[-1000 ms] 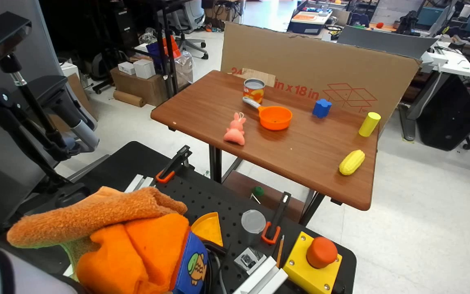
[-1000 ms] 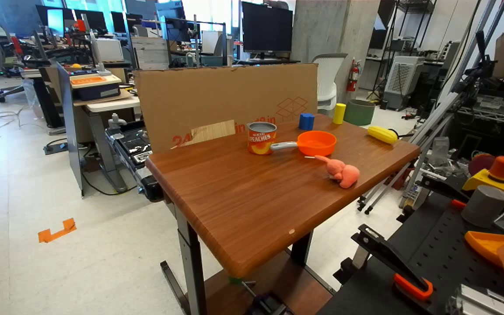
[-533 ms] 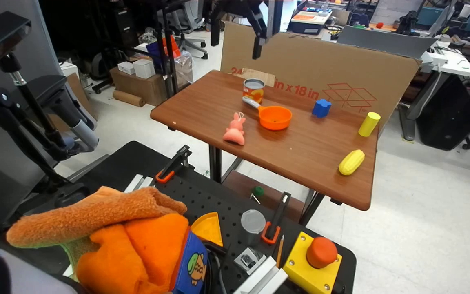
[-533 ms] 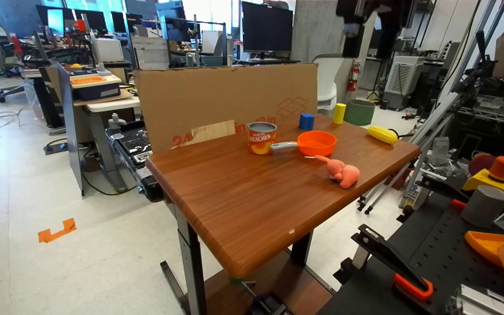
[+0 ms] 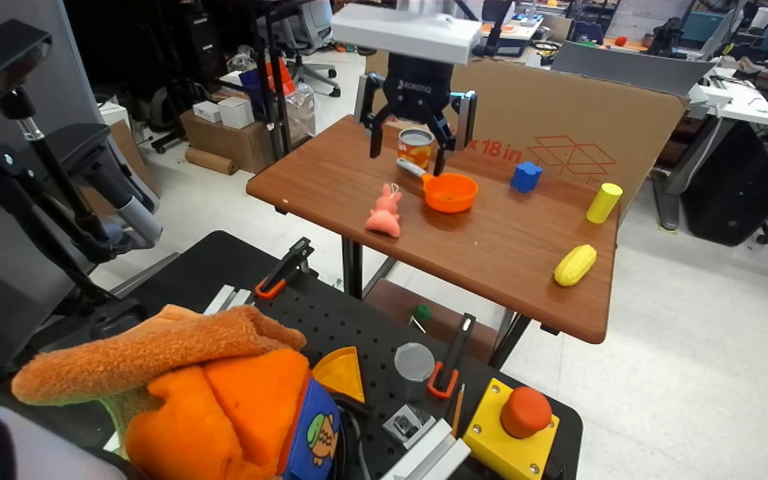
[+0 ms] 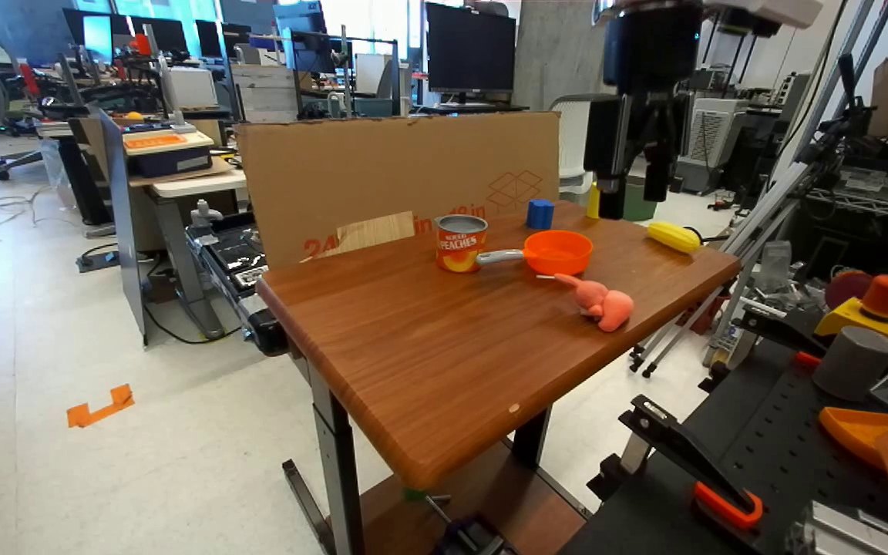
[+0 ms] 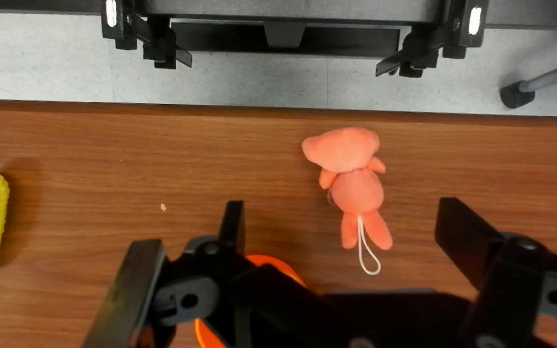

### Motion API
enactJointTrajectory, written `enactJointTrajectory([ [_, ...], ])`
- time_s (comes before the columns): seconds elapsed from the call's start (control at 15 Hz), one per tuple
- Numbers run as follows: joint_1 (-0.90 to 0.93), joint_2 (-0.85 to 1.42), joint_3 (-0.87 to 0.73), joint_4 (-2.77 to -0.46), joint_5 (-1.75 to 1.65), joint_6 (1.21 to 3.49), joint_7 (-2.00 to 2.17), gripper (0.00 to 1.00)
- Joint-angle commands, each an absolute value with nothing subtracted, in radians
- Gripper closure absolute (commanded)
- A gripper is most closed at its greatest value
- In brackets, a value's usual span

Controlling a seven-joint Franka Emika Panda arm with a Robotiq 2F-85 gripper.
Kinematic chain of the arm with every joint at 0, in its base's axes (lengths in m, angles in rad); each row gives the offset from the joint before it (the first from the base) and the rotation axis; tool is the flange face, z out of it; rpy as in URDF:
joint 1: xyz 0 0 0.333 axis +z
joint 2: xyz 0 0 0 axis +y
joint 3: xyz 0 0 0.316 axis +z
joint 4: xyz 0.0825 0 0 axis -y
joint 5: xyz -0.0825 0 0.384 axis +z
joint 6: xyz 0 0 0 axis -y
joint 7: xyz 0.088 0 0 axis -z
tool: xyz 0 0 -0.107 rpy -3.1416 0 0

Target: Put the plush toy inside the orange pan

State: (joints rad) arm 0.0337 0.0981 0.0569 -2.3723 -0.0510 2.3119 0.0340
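Observation:
The salmon-pink plush toy (image 5: 384, 217) lies on the brown table near its edge; it also shows in an exterior view (image 6: 602, 304) and in the wrist view (image 7: 356, 191). The orange pan (image 5: 451, 195) with a grey handle stands beside it, also in an exterior view (image 6: 560, 253). In the wrist view only parts of the pan (image 7: 272, 263) show behind a finger. My gripper (image 5: 407, 155) is open and empty, held above the table; it also shows in an exterior view (image 6: 634, 194). In the wrist view the toy's lower end and white loop lie between the open fingers of the gripper (image 7: 340, 209).
A peach can (image 6: 459, 247) stands by the pan handle. A blue block (image 5: 526, 177), a yellow cylinder (image 5: 604, 203) and a yellow corn-like object (image 5: 575, 265) are on the table. A cardboard panel (image 6: 398, 169) rises behind it. The table edge (image 7: 186, 108) runs close by the toy.
One second ago the gripper was out of both exterior views. It came in at the top and has moved down toward the table. The toy and pan have not moved.

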Motion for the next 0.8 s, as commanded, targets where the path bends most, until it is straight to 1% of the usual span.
enactJointTrajectory([
  [0.0, 0.037, 0.201, 0.048, -2.315, -0.073, 2.321, -0.003, 0.0],
  [0.6, 0.043, 0.303, 0.043, -2.334, -0.102, 2.386, -0.033, 0.0],
  [0.67, 0.045, 0.313, 0.04, -2.332, -0.114, 2.388, -0.025, 0.1],
  [0.73, 0.046, 0.32, 0.036, -2.333, -0.125, 2.397, -0.019, 0.26],
])
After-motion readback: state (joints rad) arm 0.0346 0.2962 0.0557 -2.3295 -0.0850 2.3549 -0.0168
